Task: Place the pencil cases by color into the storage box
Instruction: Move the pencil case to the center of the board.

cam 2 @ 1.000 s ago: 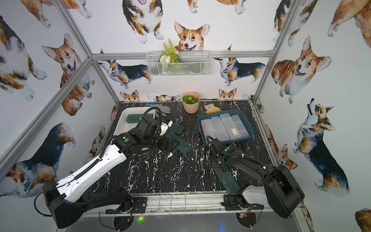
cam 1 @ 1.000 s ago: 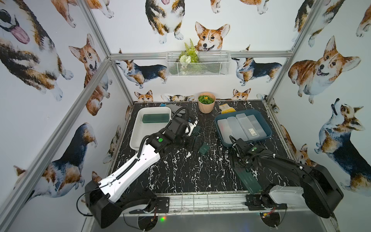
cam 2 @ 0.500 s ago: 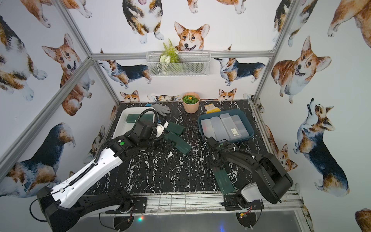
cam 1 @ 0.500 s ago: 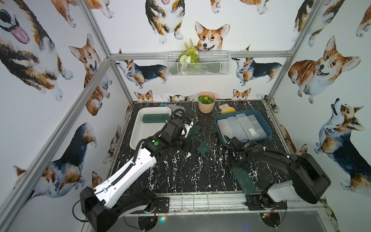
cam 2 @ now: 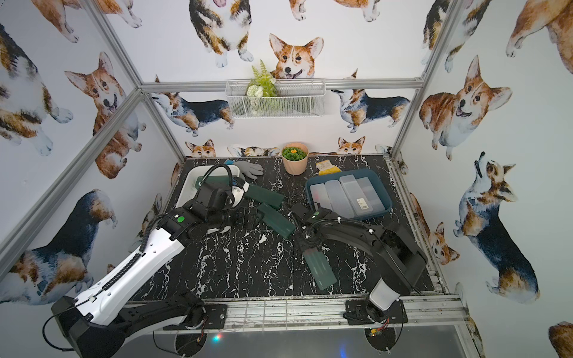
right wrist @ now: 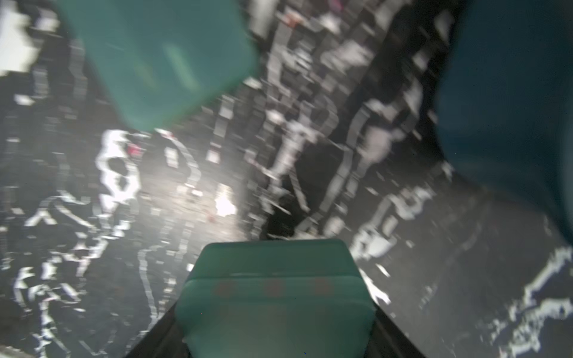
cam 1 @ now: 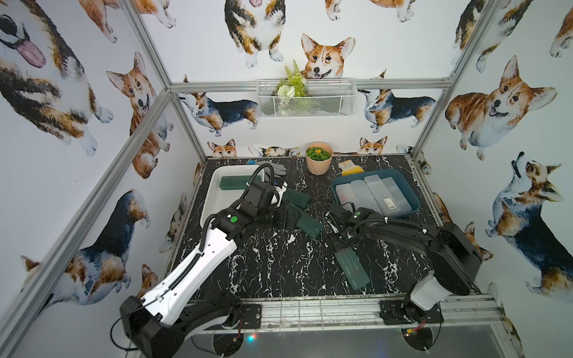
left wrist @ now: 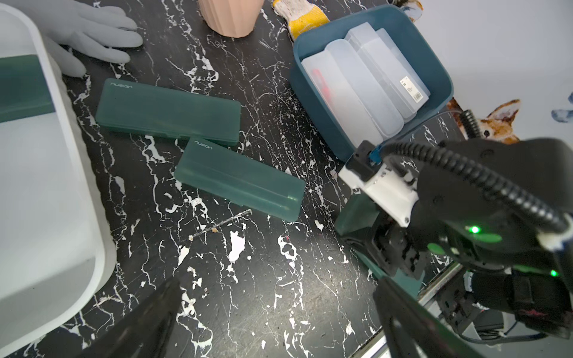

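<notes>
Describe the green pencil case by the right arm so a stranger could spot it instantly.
On the black marble-patterned table, look in front of the dark teal-blue plastic tub. The flat translucent dark green pencil case is held by one end in the right pincer; two other loose green cases lie together by the white tub.

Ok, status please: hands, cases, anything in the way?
Left hand open, empty, above table. Right hand holding end of green case. Two loose cases and left arm lie between it and white tub.
</notes>
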{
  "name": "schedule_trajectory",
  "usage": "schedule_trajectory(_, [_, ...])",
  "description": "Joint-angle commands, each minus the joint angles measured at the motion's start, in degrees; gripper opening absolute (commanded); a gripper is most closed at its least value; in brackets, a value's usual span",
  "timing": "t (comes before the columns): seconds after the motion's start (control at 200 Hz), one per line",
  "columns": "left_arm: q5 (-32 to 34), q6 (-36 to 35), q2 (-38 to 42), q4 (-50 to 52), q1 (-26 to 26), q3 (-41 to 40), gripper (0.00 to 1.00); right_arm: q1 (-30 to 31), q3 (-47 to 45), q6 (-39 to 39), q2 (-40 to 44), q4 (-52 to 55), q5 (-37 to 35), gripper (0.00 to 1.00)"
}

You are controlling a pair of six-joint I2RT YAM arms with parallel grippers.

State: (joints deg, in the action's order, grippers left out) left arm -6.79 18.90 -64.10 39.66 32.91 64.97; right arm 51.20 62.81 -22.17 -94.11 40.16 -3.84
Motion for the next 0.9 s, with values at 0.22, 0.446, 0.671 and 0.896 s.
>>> schedule_trajectory(0.22, [1.48,9.28,0.52,8.06,-10.93,2.76,1.00,6.43,23.32,8.71,-15.64,0.46,8.29,0.68])
schedule_trajectory(0.446, [7.40,14.63,-0.06,13.54,-15.77,4.41,1.00,8.19,37.21,9.71,-28.16,2.24,13.35,0.70])
schedule_trajectory(0.671, [12.02,18.90,1.65,17.58,-19.89,4.28,1.00,8.17,43.86,10.01,-34.70,2.03,14.65,0.72])
schedule_trajectory(0.896, [13.88,22.67,1.69,20.23,-22.55,4.98,1.00,7.87,45.10,10.57,-36.18,0.99,15.79,0.78])
